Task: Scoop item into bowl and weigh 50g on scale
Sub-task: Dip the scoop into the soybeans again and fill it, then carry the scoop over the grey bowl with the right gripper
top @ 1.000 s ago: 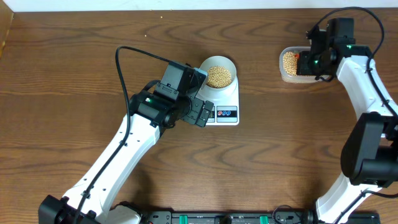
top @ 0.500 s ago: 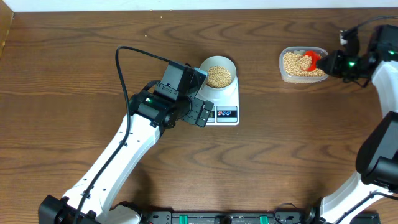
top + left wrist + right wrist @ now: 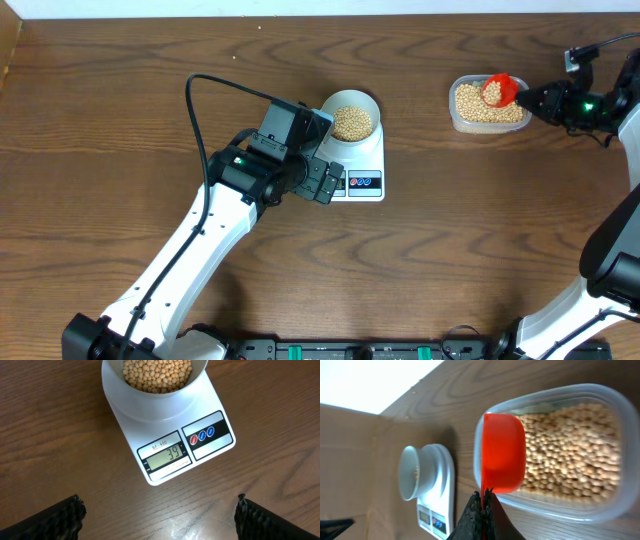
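Scoop (image 3: 498, 90), red, has come up out of the tub (image 3: 488, 127) since a second ago, handle pinched tight in the right gripper (image 3: 482, 504); load hard to judge. On the scale (image 3: 130, 420), bowl (image 3: 372, 102) of beans (image 3: 157, 372) reads 39, short of 50, so another trip looks likely. Left gripper (image 3: 160, 512) spread wide, empty, just before the scale
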{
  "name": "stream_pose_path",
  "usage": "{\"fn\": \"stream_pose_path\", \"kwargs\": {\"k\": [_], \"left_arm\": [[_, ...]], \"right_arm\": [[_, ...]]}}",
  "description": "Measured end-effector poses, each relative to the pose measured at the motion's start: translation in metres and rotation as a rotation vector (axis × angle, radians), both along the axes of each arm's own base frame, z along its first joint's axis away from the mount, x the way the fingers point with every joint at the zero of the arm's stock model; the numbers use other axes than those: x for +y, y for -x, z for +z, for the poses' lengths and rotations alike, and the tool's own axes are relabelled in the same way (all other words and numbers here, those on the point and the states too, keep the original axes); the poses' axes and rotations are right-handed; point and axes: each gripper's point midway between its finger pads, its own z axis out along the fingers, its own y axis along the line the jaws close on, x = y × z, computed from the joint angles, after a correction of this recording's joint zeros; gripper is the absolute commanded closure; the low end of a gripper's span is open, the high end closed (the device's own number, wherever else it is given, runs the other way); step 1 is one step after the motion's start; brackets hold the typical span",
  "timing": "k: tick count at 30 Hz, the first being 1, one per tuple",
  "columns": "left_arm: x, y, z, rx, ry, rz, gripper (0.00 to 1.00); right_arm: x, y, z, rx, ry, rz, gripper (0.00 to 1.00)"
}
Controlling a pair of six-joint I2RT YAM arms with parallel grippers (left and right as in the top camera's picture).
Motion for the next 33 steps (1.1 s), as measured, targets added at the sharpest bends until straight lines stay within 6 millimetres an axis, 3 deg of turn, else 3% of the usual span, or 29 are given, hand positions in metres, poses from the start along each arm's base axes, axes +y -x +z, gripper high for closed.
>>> {"fn": "stream_pose_path", "kwargs": {"k": [14,33], "left_arm": [[0.000,0.000,0.000,0.000,0.000,0.000,0.02],[0.000,0.000,0.000,0.000,0.000,0.000,0.02]], "right_arm": [[0.031,0.004,0.028,-0.074,-0.178,0.106,0.99],[0.155,0.002,0.044,-0.102,-0.232,0.358,0.99]]}}
